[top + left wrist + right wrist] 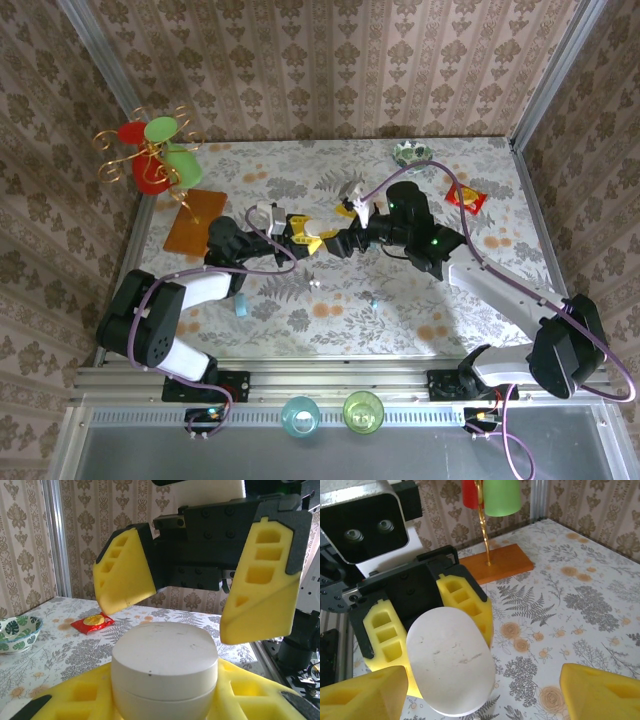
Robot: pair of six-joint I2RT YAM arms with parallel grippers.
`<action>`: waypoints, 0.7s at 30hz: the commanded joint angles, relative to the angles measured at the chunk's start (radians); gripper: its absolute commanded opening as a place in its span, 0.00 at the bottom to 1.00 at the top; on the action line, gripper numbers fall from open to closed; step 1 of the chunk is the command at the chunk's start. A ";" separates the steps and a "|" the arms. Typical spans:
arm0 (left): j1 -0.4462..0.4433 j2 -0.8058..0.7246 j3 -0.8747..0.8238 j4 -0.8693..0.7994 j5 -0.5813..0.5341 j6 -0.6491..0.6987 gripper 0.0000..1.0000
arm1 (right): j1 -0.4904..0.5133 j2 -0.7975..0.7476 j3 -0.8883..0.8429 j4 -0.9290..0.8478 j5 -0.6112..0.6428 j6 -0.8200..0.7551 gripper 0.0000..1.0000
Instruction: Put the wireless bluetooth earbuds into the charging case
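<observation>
1. The charging case [165,660], judged as such from the lid seam round its body, is a pale, smooth, rounded pebble. It is held off the bench [480,300] near the middle of the scene by the left gripper [435,650], whose yellow pads are drawn in narrow on its two flanks.
2. The right gripper [182,619] faces it from the right with jaws wide. Its fingers stand above and to either side of the case, apart from it, and hold nothing.
3. The case looks light, stiff and slippery, and its curved shell could twist or squirt out from flat pads. The best hold for the right gripper is probably the lid half above the seam, while the left grips only the lower half.
4. The earbuds [313,285], as I take them, are tiny pale bits on the bench just near of the grippers, with a bluish bit [375,300] further right. They look very light and easily flicked away, so they need a gentle pinch across the body.
5. Several things are hard to make out:
   - the earbuds' shape and how they lie
   - the hinge side of the case
   - the underside of the case, sunk between the pads
   - what the small light-blue thing [241,308] beside the left arm is
</observation>
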 commanded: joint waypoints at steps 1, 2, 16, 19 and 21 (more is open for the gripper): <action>0.000 -0.023 0.024 0.038 0.028 -0.026 0.28 | 0.003 0.022 0.003 0.012 -0.048 -0.047 0.81; -0.001 -0.022 0.023 0.038 0.028 -0.024 0.28 | 0.003 0.026 0.004 0.006 -0.050 -0.055 0.81; -0.003 -0.018 0.025 0.038 0.057 -0.024 0.27 | -0.017 0.030 0.017 0.080 0.171 0.000 0.79; -0.004 -0.017 0.023 0.037 0.058 -0.019 0.28 | -0.023 0.035 0.022 0.085 0.163 0.006 0.79; -0.004 -0.014 0.021 0.037 0.057 -0.014 0.28 | -0.026 0.038 0.024 0.095 0.161 0.016 0.78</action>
